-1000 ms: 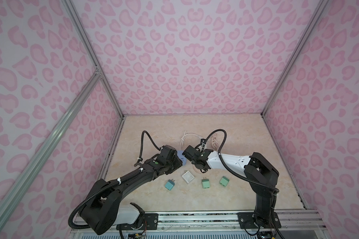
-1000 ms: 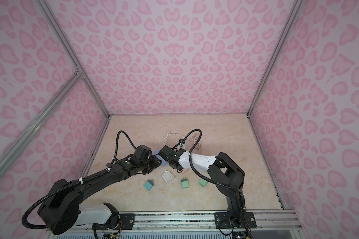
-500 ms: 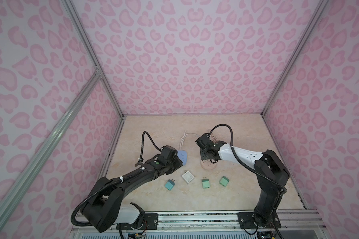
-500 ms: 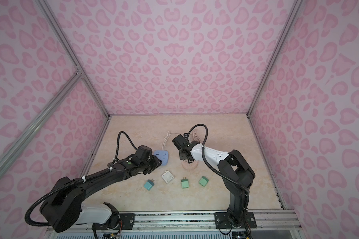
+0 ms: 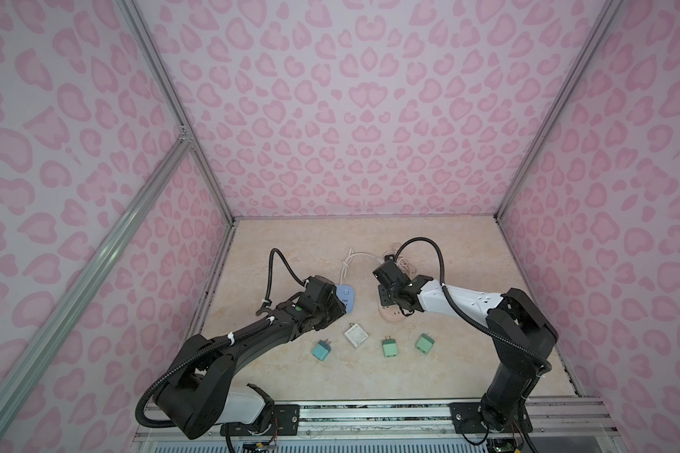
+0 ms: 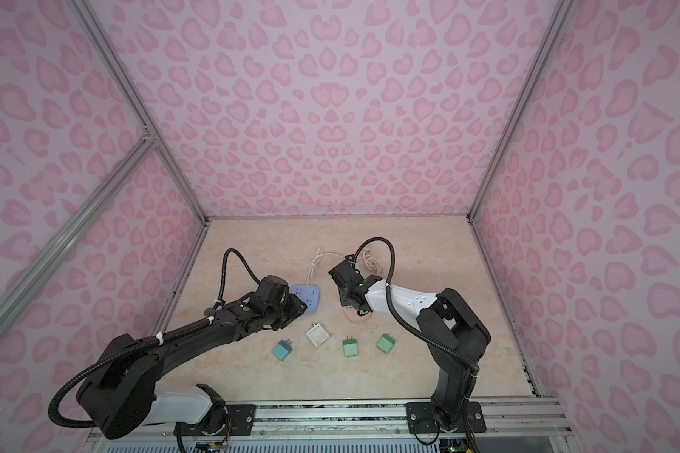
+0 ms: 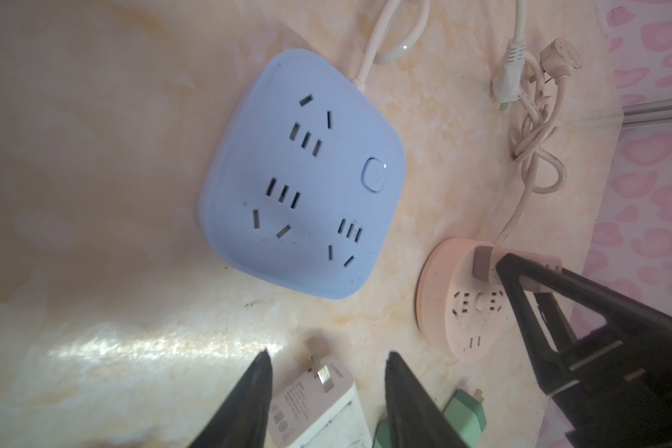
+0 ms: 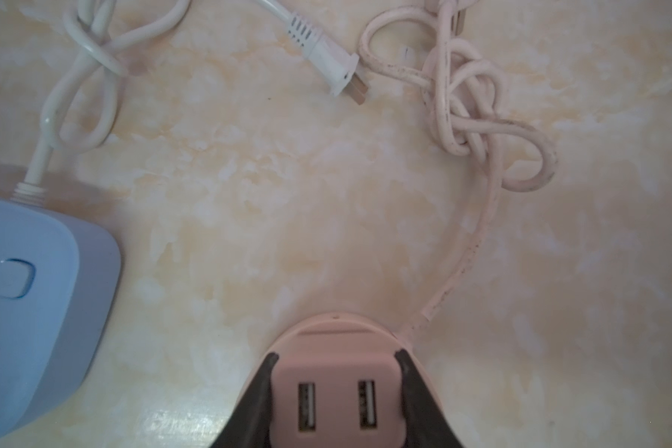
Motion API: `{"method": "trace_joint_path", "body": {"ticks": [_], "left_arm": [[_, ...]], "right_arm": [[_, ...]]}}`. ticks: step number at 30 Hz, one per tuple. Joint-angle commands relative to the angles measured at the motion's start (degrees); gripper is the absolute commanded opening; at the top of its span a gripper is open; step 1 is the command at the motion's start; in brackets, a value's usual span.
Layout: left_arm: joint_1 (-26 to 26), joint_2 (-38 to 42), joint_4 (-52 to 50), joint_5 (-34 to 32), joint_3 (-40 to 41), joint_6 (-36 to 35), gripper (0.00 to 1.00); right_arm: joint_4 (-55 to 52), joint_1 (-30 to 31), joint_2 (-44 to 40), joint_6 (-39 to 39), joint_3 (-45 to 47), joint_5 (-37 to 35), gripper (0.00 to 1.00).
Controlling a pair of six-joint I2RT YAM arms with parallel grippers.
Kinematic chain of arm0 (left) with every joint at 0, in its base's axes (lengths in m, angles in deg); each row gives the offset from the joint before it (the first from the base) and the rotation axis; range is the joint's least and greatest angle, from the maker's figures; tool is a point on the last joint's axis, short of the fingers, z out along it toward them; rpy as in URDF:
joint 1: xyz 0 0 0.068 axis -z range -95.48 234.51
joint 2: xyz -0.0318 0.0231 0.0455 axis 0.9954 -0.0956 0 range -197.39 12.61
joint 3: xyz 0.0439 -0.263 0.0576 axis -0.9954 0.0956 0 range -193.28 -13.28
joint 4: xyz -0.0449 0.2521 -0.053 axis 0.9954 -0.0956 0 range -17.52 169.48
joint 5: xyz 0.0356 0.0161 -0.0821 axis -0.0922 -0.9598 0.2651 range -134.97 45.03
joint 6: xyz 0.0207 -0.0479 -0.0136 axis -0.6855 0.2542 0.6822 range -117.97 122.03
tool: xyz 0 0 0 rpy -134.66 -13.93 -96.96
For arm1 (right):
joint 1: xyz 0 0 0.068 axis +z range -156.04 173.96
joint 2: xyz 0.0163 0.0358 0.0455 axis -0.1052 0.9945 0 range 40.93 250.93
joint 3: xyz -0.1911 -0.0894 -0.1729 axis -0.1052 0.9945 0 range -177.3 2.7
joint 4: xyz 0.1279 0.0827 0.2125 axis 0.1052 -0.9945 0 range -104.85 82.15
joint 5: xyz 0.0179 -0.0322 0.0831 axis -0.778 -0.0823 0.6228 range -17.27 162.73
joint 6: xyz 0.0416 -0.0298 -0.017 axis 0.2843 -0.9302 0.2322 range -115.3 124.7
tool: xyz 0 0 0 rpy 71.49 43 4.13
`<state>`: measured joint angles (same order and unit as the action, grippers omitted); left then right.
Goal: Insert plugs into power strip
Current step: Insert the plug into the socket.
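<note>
My right gripper (image 8: pixel 336 353) is shut on the pinkish-tan plug (image 8: pixel 336 395), whose face with two USB ports looks up at the wrist camera. It holds the plug on the round pink power strip (image 5: pixel 389 313), at the edge where the cord leaves (image 7: pixel 482 263). The prongs are hidden. My left gripper (image 7: pixel 328 353) is open behind and to the left of the white square plug (image 7: pixel 315 403), beside the blue power strip (image 5: pixel 348 298). In both top views the teal plug (image 5: pixel 322 350) and two mint green plugs (image 5: pixel 389 348) (image 5: pixel 424 344) lie in a row nearer the front.
The blue strip's white cord (image 8: pixel 90 77) and its wall plug (image 8: pixel 342 73) lie behind the strips. The pink strip's knotted cord (image 8: pixel 462 116) lies beside them. Pink patterned walls (image 5: pixel 350 117) close in the table on three sides.
My right gripper has shifted and turned the pinkish-tan plug a little at the round pink strip. The left arm has hardly moved.
</note>
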<state>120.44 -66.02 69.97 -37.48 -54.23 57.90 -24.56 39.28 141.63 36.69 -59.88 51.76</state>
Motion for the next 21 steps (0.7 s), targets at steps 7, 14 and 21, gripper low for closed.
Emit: {"method": "trace_joint_path", "body": {"ticks": [7, 14, 21], "left_arm": [[0.38, 1.29, -1.29, -2.21, -0.61, -1.33, 0.50], [0.88, 1.02, -1.32, -2.42, -0.36, -1.49, 0.51], [1.60, 0.85, -1.58, -2.54, -0.96, -2.00, 0.52]], "right_arm": [[-0.80, 0.26, -2.53, 6.62, 6.06, -1.53, 0.00], [-1.03, 0.51, -2.78, 8.12, 6.27, -2.71, 0.09], [-1.25, 0.87, -4.41, 8.53, 6.40, -2.51, 0.28]]}}
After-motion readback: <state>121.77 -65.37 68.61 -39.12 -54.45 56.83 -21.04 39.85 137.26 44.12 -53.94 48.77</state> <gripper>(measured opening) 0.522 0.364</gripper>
